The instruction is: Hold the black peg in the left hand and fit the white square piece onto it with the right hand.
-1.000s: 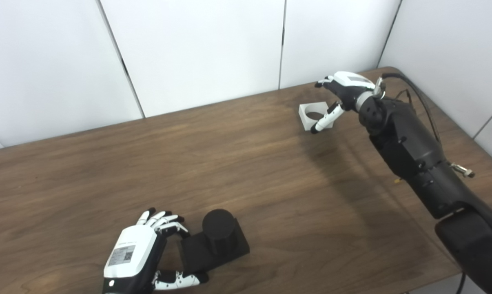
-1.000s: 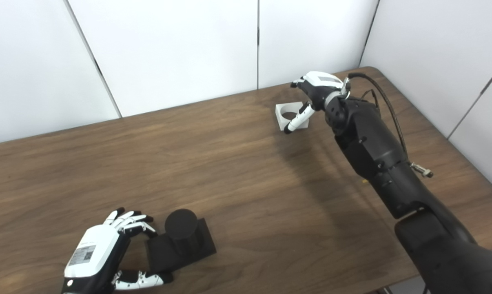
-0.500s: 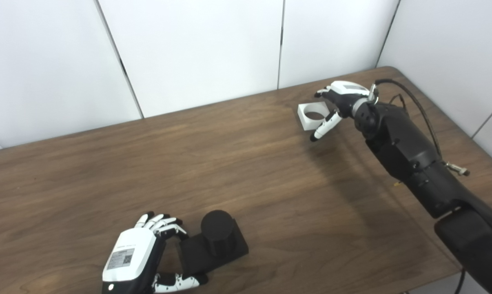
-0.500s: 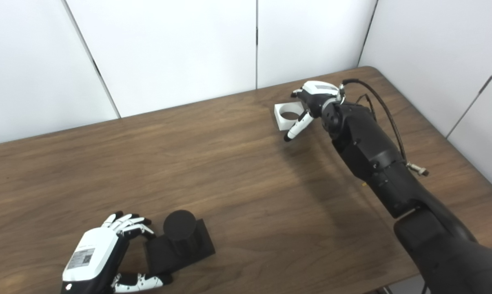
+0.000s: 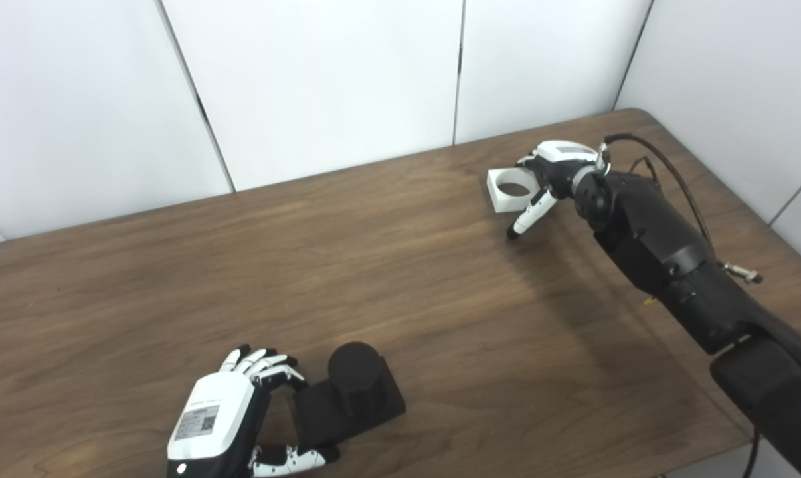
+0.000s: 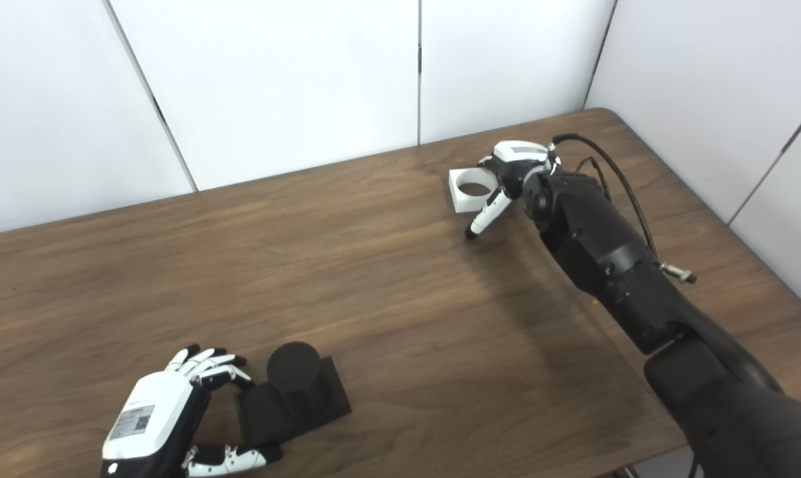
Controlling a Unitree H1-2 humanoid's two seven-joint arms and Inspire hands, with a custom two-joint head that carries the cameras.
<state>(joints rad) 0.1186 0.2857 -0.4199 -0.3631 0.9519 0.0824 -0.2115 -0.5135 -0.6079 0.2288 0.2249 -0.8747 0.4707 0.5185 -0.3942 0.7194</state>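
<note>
The black peg (image 5: 355,370) is a short cylinder standing upright on a rectangular black base (image 5: 367,410) near the table's front left. My left hand (image 5: 216,419) lies at the base's left end, fingers curled by its far corner and thumb along its near edge, not clearly clamped. The white square piece (image 5: 498,201), with a round hole, lies flat at the far right. My right hand (image 5: 560,161) is low over its right side, open. The thumb reaches down in front of the piece and the fingers are behind it.
The brown wooden table (image 5: 387,265) ends at a white panelled wall at the back and on the right. My right forearm (image 5: 666,245) with its black cable crosses the table's right part. The table's near edge shows only at the bottom right.
My right hand has come down and slightly nearer, settling around the white piece, with its thumb now lower in front. The left hand and black peg have hardly moved.
</note>
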